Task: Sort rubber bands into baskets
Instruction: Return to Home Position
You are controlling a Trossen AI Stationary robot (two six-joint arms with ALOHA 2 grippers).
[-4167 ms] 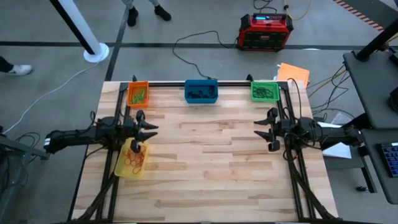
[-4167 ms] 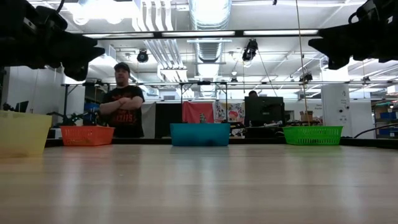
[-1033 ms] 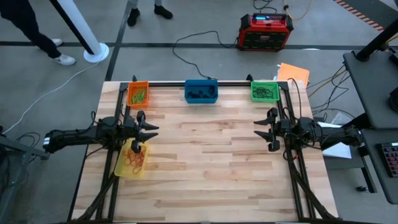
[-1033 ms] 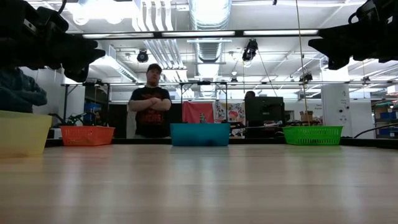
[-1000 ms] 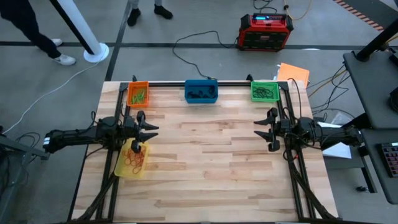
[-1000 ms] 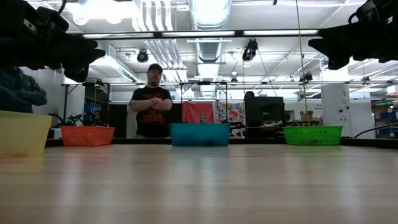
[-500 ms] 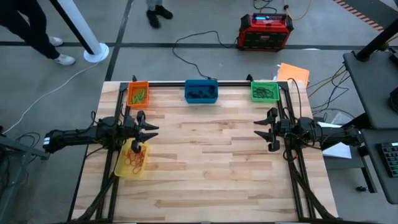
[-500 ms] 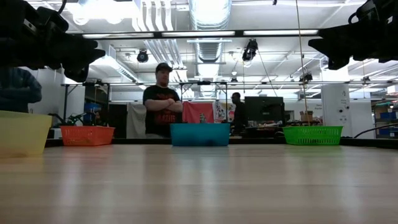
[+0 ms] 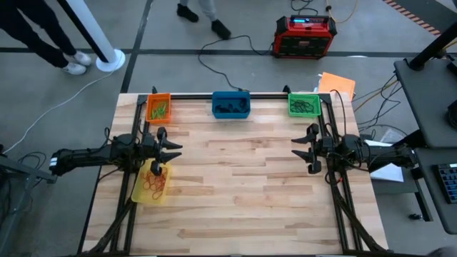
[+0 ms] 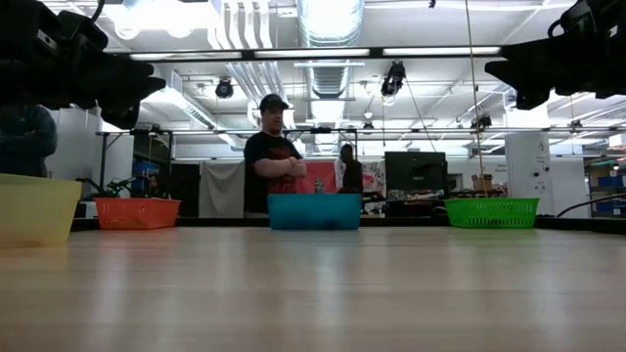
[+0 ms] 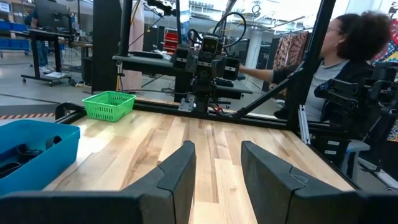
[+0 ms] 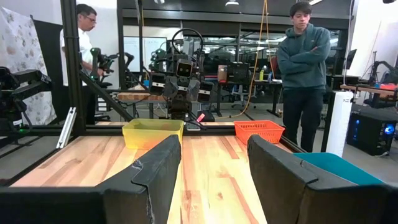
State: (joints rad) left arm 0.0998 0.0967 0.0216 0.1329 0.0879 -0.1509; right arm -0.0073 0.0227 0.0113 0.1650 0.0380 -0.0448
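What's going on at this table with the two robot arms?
This is a rubber-band sorting job for two robot arms. Neither is handling anything now: the left gripper and right gripper hover open and empty at opposite sides of the table. The rubber bands in view lie in the orange basket, blue basket, green basket and yellow basket.

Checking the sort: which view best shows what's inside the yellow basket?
The high view: it looks straight down into the yellow basket, showing the rubber bands inside. The low and right wrist views show only its outer wall; the left wrist view misses it.
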